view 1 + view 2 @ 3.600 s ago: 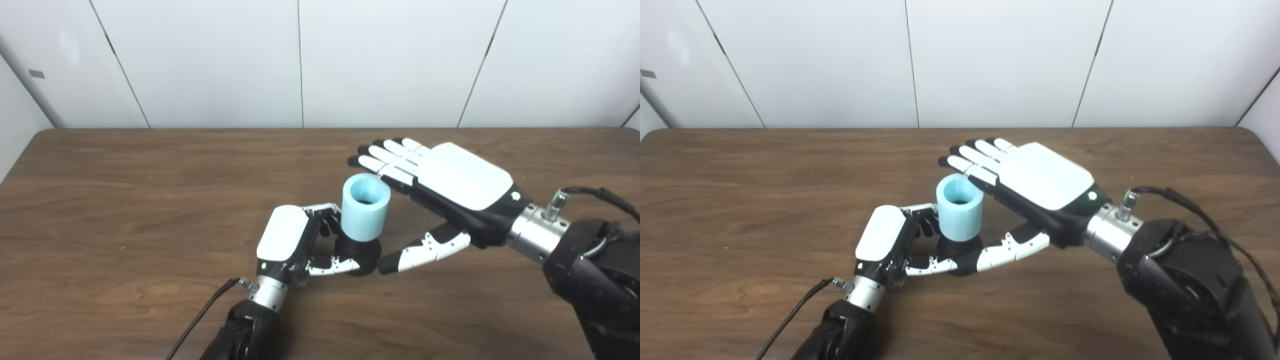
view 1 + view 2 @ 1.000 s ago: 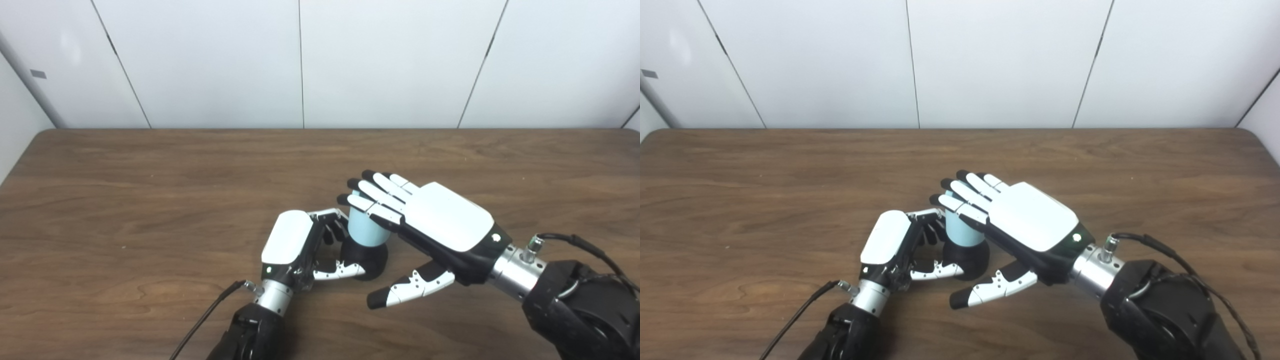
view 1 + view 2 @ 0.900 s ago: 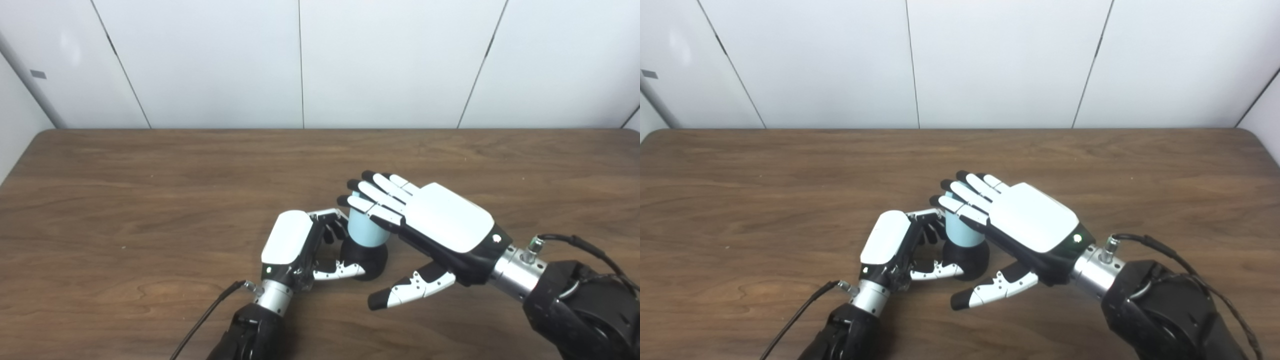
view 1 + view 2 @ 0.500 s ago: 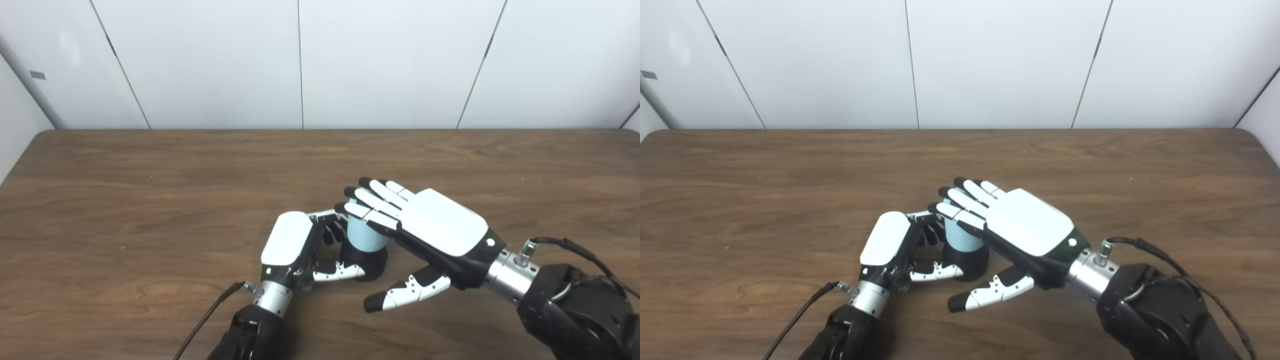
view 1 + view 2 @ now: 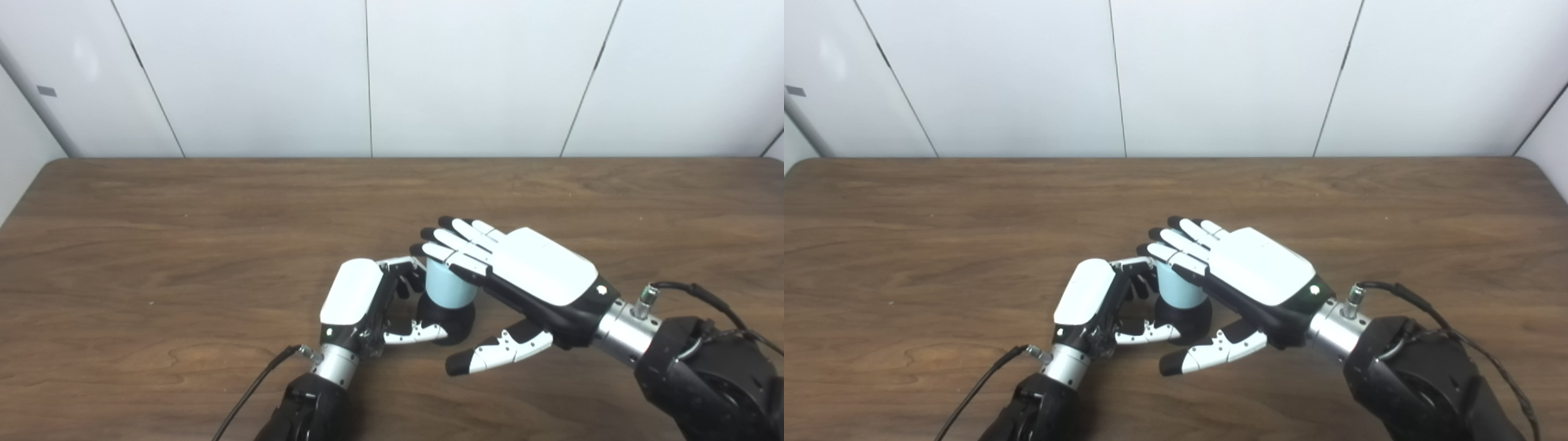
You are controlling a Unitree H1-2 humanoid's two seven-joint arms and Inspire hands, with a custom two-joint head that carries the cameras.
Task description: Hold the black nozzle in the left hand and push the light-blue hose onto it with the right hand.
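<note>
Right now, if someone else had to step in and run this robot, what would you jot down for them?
Left hand: shut on the black nozzle, which rests on the wooden table.
Right hand: open and flat, fingers lying over the top of the light-blue hose.
Done: hose stands upright on the nozzle.
Left: probably press it further down, then lift the right hand away; how deep it sits is hidden.
</note>
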